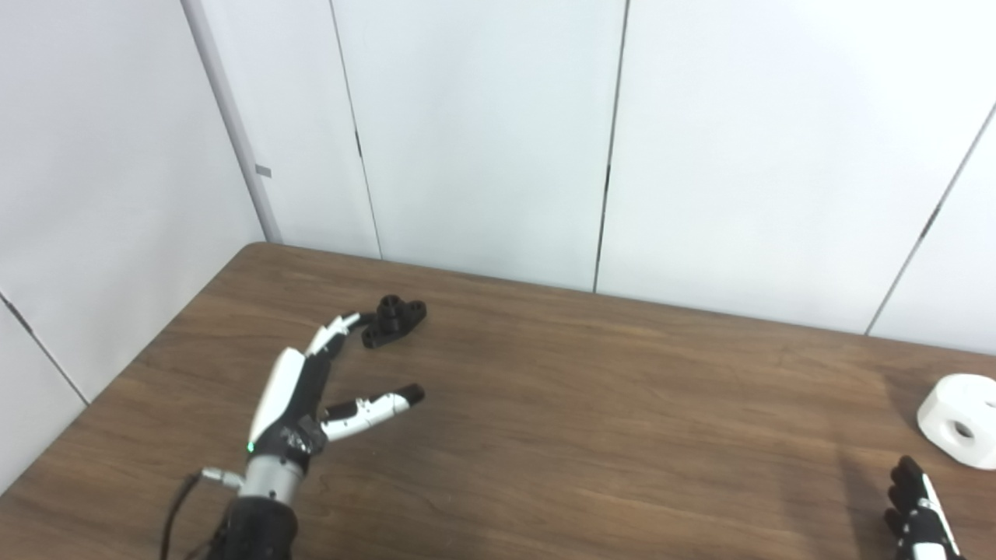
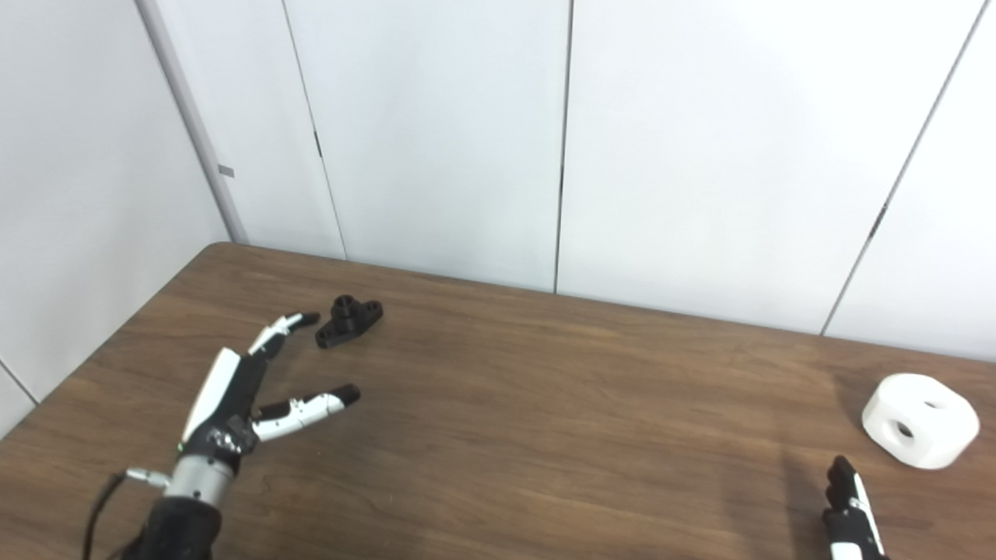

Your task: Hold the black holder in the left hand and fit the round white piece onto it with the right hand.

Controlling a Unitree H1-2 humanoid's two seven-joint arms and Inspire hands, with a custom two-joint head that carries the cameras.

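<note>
White panelled wall point(image 1: 482, 132) behind. Brown wooden table point(image 2: 545, 420) spans view. Left hand point(image 1: 311, 389) reaches in from 7 o'clock, fingers spread wide, thumb apart, holding nothing; fingertips point(image 1: 348, 320) just beside black holder point(image 2: 348, 319). Round white piece point(image 2: 920, 420) rests on table at 4 o'clock, well apart from holder. Right hand point(image 2: 848, 505) at 5 o'clock, near white piece, mostly out of frame; cannot tell whether spread or closed. Holder lies at 9 o'clock.
</note>
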